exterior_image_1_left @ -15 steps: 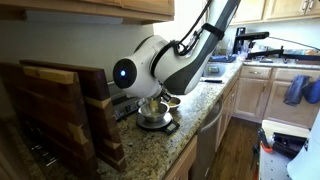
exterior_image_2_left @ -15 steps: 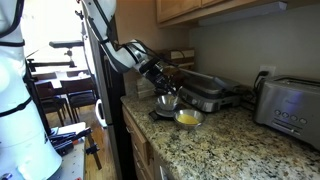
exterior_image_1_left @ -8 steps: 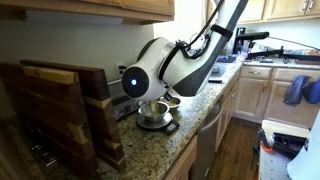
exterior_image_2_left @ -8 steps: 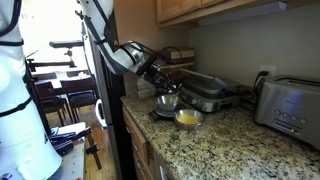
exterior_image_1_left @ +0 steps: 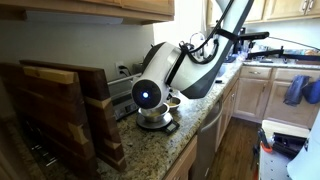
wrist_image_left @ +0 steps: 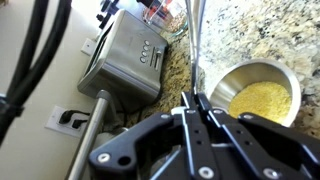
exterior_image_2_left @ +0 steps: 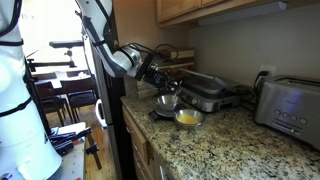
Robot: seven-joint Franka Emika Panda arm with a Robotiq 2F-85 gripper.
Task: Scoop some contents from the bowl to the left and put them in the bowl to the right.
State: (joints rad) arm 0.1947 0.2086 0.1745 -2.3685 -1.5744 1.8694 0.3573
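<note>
In both exterior views the larger, deeper steel bowl (exterior_image_1_left: 151, 116) (exterior_image_2_left: 167, 101) stands on a small flat device on the granite counter. The smaller, shallower steel bowl (exterior_image_1_left: 173, 102) (exterior_image_2_left: 187, 118) stands right beside it and shows yellow contents. My gripper (exterior_image_2_left: 160, 83) hangs just above the larger bowl and is shut on a thin metal spoon handle (wrist_image_left: 194, 45). In the wrist view the jaws (wrist_image_left: 192, 98) clamp that handle, and a steel bowl with yellow grains (wrist_image_left: 262, 95) lies beside it. I cannot tell which bowl this is. The spoon's scoop end is hidden.
A steel toaster (exterior_image_2_left: 290, 105) (wrist_image_left: 125, 60) stands on the counter near the wall. A silver-grey grill appliance (exterior_image_2_left: 205, 92) sits behind the bowls. Wooden cutting boards (exterior_image_1_left: 60, 110) stand close to the bowls. The counter's front edge (exterior_image_2_left: 140, 135) is just beside the bowls.
The arm's wrist has turned while staying over the bowls. The gripper stays shut on the spoon handle. The bowls have not moved.
</note>
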